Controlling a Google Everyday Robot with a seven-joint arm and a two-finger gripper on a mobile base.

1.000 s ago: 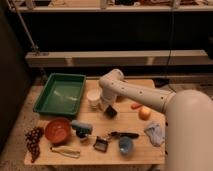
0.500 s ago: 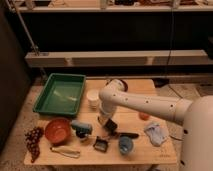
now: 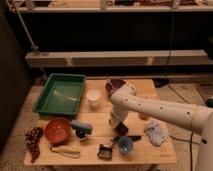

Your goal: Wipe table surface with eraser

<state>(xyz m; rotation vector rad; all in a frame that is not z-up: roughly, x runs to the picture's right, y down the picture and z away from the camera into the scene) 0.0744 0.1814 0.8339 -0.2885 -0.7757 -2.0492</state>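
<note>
We've got the gripper (image 3: 120, 128) low over the table surface (image 3: 150, 148), front-centre. A black-handled utensil lies just below-right of it, long axis roughly left-right. Can't tell the finger state or whether anything's held; the arm blocks it.

A dim, warm light fills the room. A long pale shelf (image 3: 120, 58) runs across at 12 o'clock, with dark shadowed space (image 3: 115, 30) above it. At the very top edge, another pale shelf (image 3: 100, 6) carries blurred clutter. A thin metal pole (image 3: 27, 37) slants down from 11 o'clock. A dark panel (image 3: 11, 90) stands at 9 o'clock. The speckled grey floor (image 3: 187, 97) shows at 3 o'clock, crossed by a thin dark cable (image 3: 175, 91).
</note>
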